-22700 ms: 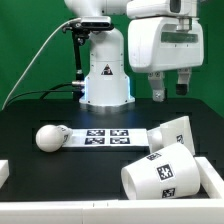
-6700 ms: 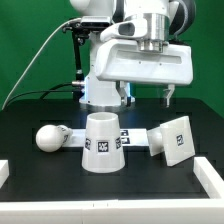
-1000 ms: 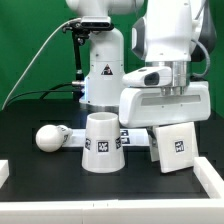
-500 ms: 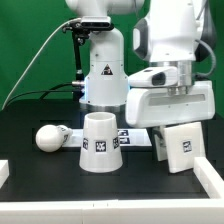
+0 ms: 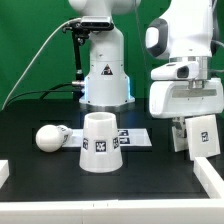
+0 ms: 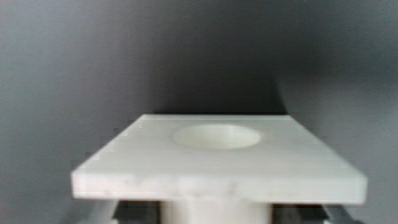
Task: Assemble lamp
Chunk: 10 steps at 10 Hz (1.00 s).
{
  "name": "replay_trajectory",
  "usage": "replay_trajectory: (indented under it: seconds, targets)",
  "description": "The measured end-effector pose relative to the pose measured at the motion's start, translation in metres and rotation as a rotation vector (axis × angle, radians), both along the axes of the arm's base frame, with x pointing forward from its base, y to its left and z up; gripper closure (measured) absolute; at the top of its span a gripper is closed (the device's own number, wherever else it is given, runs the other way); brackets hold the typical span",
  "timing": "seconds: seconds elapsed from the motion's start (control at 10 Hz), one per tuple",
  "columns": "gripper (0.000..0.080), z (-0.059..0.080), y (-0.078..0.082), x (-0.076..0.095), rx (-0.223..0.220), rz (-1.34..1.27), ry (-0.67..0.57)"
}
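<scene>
The claw (image 5: 197, 126) is clamped on the base block (image 5: 204, 138), holding it above the bench (image 5: 40, 170) at the exterior view's right. The shade (image 5: 100, 143) stands wide end down mid-bench. The bulb (image 5: 50, 137) lies near it.

The shade (image 5: 100, 143) is standing in the middle of the counter (image 5: 50, 180), blocking the centre, the bulb (image 5: 49, 137) lying near it on the exterior view's left. Bare counter is running open in front of both and between shade and base (image 5: 203, 136).
</scene>
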<state>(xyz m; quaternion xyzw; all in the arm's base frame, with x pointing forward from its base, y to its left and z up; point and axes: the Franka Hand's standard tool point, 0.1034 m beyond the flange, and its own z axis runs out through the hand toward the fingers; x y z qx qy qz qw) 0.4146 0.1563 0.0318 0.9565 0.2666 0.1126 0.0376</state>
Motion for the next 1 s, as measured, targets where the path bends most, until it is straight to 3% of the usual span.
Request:
replay_trajectory:
  seconds: [0.3,0.5,0.7,1.0]
  targets:
    - [0.05,0.001,0.0,0.002,-0.039,0.167,-0.001]
    - [0.05,0.005,-0.016,0.016,-0.149,0.56,0.005]
    - [0.05,0.009,-0.017,0.027,-0.22,0.82,-0.003]
    - [0.05,0.008,-0.016,0.026,-0.252,0.956,0.001]
